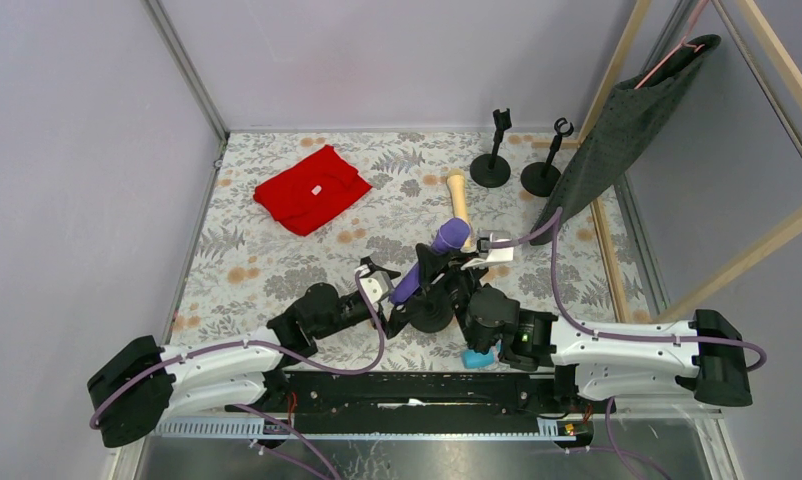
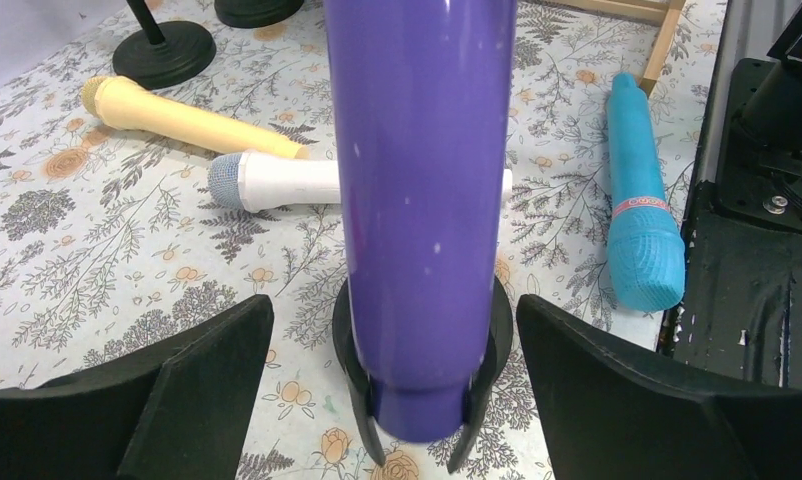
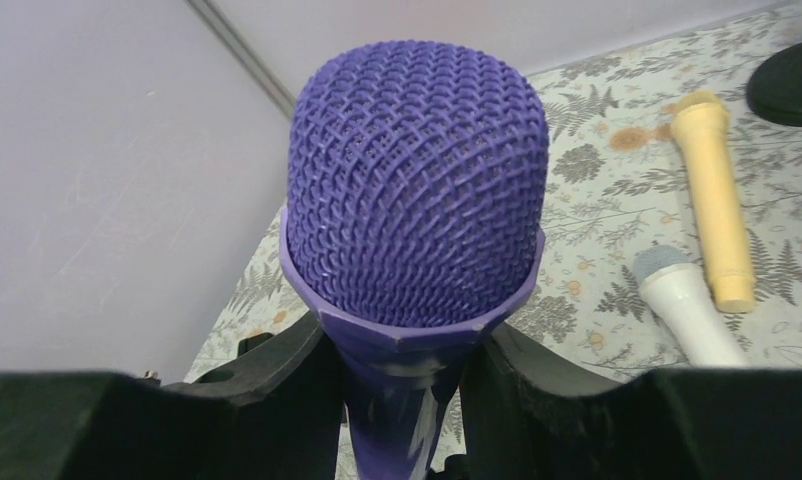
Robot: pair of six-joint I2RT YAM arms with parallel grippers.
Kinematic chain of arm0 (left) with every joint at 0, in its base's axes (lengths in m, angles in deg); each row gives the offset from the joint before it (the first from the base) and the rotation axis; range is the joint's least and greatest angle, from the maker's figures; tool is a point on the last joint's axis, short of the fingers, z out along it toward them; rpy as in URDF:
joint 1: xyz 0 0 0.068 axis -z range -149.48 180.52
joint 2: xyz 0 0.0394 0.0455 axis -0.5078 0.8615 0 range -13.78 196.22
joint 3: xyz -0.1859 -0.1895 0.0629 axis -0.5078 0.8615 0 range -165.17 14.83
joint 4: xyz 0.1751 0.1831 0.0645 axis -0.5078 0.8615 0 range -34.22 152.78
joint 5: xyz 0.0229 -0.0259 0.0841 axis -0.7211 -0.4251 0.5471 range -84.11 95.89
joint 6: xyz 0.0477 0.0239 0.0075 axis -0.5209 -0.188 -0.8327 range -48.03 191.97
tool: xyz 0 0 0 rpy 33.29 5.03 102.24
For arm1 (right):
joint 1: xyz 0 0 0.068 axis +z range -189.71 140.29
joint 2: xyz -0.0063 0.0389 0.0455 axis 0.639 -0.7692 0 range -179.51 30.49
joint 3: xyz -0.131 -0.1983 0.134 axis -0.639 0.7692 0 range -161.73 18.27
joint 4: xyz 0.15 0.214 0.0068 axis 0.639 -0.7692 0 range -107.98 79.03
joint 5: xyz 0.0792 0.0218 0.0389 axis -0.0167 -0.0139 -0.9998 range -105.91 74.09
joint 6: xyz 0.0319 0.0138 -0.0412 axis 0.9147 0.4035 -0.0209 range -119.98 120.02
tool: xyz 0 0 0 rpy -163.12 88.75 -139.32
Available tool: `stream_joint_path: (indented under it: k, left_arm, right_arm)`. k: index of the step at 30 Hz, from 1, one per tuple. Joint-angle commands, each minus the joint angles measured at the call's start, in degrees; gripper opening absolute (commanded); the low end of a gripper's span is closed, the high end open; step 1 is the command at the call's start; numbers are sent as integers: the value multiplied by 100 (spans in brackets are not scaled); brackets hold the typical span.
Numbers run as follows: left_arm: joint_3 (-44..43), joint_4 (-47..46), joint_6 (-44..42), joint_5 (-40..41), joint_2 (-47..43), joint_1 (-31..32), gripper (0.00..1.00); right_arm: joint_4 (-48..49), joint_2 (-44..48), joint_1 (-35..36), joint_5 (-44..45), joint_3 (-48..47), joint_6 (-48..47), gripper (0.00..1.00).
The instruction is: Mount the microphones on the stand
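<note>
The purple microphone [image 1: 435, 250] is held tilted, its handle end [image 2: 422, 200] just over the black clip of a stand [image 2: 349, 345] whose round base [image 1: 434, 318] rests on the floral table. My right gripper [image 3: 407, 340] is shut on the purple microphone's neck just under its mesh head [image 3: 417, 190]; in the top view it [image 1: 449, 272] sits beside the stand. My left gripper [image 2: 395, 305] is open, its fingers wide either side of the handle without touching; it shows in the top view [image 1: 402, 298]. The cream-yellow [image 2: 177, 115], white [image 2: 277, 180] and light blue [image 2: 637, 210] microphones lie on the table.
Two more black stands [image 1: 491, 170] [image 1: 541, 178] stand at the back right. A red cloth [image 1: 310, 188] lies at the back left. A dark cloth [image 1: 627, 120] hangs on a wooden frame at the right. The black base rail [image 2: 757, 200] borders the blue microphone.
</note>
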Motion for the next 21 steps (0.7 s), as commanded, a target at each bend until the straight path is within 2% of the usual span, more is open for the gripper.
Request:
stream_joint_path:
  k: [1, 8, 13, 18, 21]
  left_arm:
    - [-101, -411, 29, -56, 28, 17, 96]
    - [36, -461, 85, -209, 34, 23, 96]
    - [468, -793, 320, -178, -61, 22, 96]
    - [557, -948, 199, -29, 176, 24, 96]
    - [492, -1040, 34, -3, 433, 22, 95]
  right_arm:
    - [-2804, -312, 38, 692, 376, -840, 0]
    - [-3131, -348, 38, 845, -98, -1020, 0]
    - [-2561, -156, 38, 676, 14, -1811, 0]
    - [-1721, 296, 18, -154, 474, -2719, 0]
    - [-1651, 631, -76, -926, 605, -2891, 0]
